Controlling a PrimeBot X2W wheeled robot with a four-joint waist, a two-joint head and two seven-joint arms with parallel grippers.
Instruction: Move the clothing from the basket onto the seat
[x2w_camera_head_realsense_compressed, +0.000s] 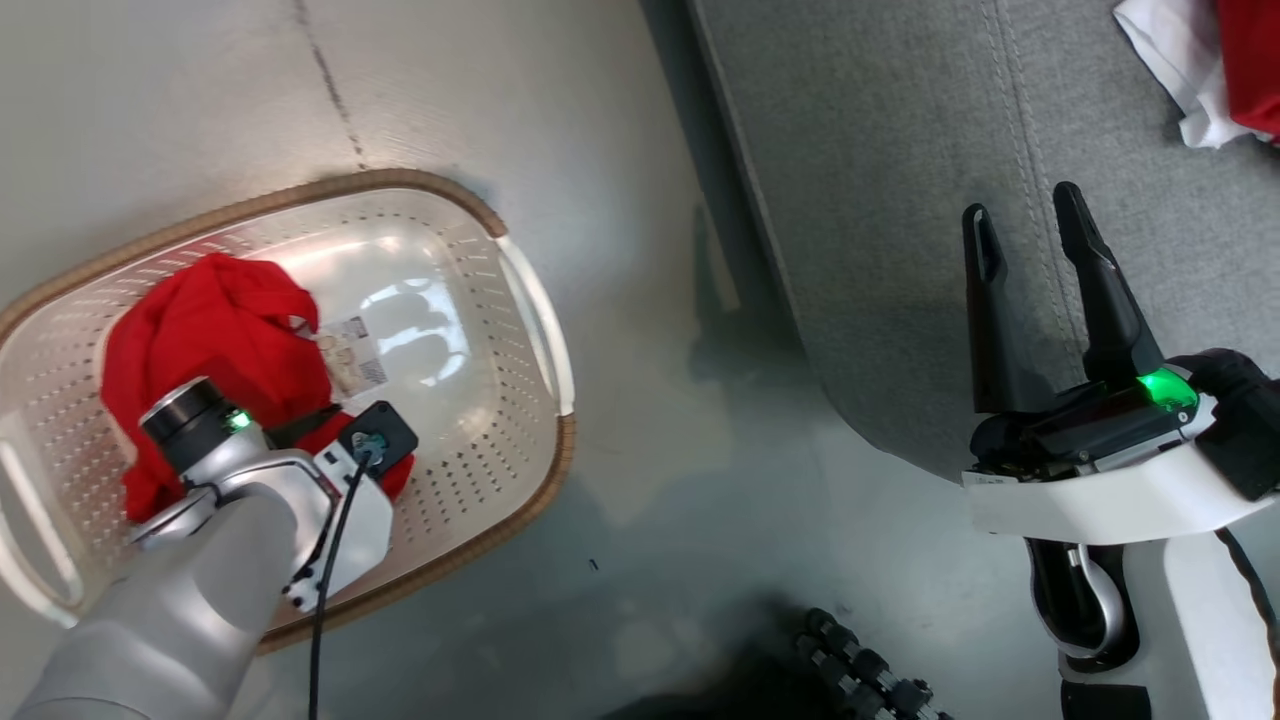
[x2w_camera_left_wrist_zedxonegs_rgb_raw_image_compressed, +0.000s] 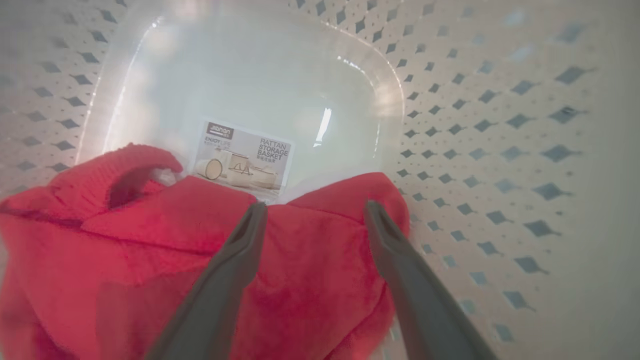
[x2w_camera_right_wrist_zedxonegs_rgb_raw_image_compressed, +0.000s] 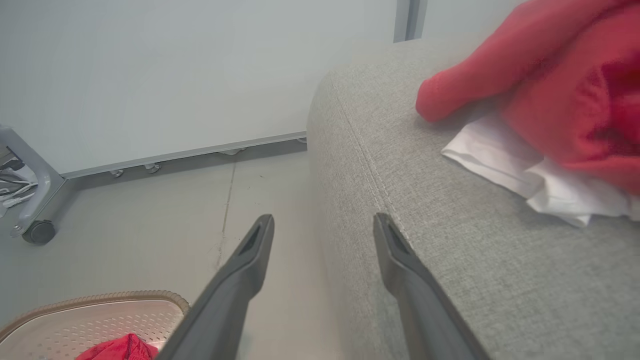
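**Both tools open, left one down in the basket**

Left tool (x2w_camera_left_wrist_zedxonegs_rgb_raw_image_compressed: 316, 206) is inside the basket (x2w_camera_head_realsense_compressed: 540, 300), fingers spread wide over a bunched red garment (x2w_camera_head_realsense_compressed: 215, 320) and not closed on it. Can't tell if they touch the fabric. The garment sits just beside the label (x2w_camera_left_wrist_zedxonegs_rgb_raw_image_compressed: 242, 157) on the basket bottom. Right tool (x2w_camera_head_realsense_compressed: 1023, 203) is wide open and empty, above the edge of the seat (x2w_camera_head_realsense_compressed: 900, 200). Second red garment (x2w_camera_head_realsense_compressed: 1250, 60) lies on the seat on top of a white cloth (x2w_camera_head_realsense_compressed: 1170, 60). The basket stands on the floor (x2w_camera_head_realsense_compressed: 650, 450) near the seat.

Left gripper (x2w_camera_left_wrist_zedxonegs_rgb_raw_image_compressed: 316, 205) spread wide, right gripper (x2w_camera_head_realsense_compressed: 1022, 200) spread wide
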